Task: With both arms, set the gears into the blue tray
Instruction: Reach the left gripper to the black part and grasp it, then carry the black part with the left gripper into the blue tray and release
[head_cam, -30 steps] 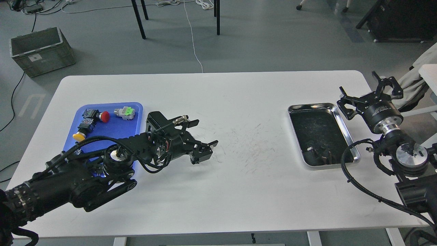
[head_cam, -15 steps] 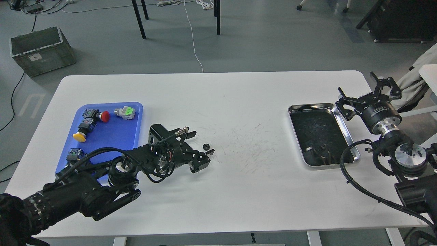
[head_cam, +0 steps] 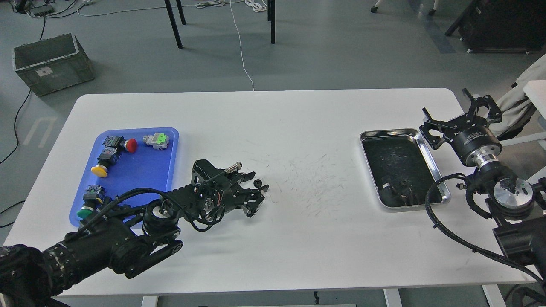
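Observation:
A tiny black gear (head_cam: pixel 257 183) lies on the white table between the two fingers of my left gripper (head_cam: pixel 258 181), which has drawn in on it from both sides. The blue tray (head_cam: pixel 140 170) sits to the left of that gripper, behind my left arm. Dark shapes show in the near end of the steel tray and are hard to tell apart; whether anything lies there or they are only reflections can't be made out. My right gripper (head_cam: pixel 460 113) hovers open beyond the steel tray's right rim, holding nothing.
The blue tray holds push-button switches with red (head_cam: pixel 128 145), yellow (head_cam: pixel 99 170) and green (head_cam: pixel 156 139) caps, plus one more (head_cam: pixel 87 205) at its far end. The steel tray (head_cam: pixel 426 147) stands at the table's right. A grey crate (head_cam: pixel 51 64) and chair legs are on the floor behind.
My left arm has come down so that the gear now shows between its fingers, and those fingers have narrowed onto it. The right arm has barely moved.

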{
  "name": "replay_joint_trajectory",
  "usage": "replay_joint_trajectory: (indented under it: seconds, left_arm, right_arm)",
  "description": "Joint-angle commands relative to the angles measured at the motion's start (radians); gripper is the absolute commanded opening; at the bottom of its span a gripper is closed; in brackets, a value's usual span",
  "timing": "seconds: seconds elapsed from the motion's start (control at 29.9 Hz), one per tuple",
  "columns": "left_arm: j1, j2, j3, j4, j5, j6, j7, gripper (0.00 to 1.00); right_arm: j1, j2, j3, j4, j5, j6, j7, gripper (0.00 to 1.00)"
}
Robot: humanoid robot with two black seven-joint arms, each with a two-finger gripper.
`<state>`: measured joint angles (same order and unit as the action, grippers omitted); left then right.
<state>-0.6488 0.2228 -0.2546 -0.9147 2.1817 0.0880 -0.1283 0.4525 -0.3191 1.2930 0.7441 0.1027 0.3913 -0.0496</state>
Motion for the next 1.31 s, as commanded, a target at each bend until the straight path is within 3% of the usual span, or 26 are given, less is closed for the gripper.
replay_joint_trajectory:
  seconds: [0.0, 0.1, 0.37, 0.64, 0.9, 1.1, 1.27]
  left_arm:
    - [0.001, 0.000, 0.000, 0.000, 0.000, 0.001, -0.001, 0.19]
    - [0.003, 0.000, 0.000, -0.001, 0.000, 0.001, 0.001, 0.10]
    - [-0.005, 0.056, -0.015, -0.055, 0.000, 0.033, 0.004, 0.09]
    - [-0.095, 0.387, -0.046, -0.315, -0.163, 0.015, 0.073, 0.09]
    - [-0.091, 0.655, -0.028, -0.316, -0.476, 0.015, 0.081, 0.09]
    - [0.012, 0.644, -0.028, -0.237, -0.523, 0.062, 0.079, 0.09]
    - [0.047, 0.547, -0.028, -0.161, -0.510, 0.085, 0.079, 0.11]
  right_arm:
    - [-0.002, 0.000, -0.003, 0.000, 0.000, 0.000, 0.001, 0.96]
    - [-0.002, 0.000, -0.003, 0.000, 0.000, 0.000, -0.001, 0.96]
    - [0.006, 0.000, -0.004, 0.000, 0.000, -0.002, 0.001, 0.96]
    - [0.014, 0.000, -0.006, 0.003, 0.000, -0.003, 0.001, 0.96]
    - [0.014, 0.003, -0.006, 0.005, 0.000, -0.005, -0.001, 0.96]
    - [0.014, 0.005, -0.006, 0.006, 0.000, -0.005, -0.001, 0.96]
    - [0.014, 0.000, -0.008, 0.006, -0.001, -0.006, -0.001, 0.96]
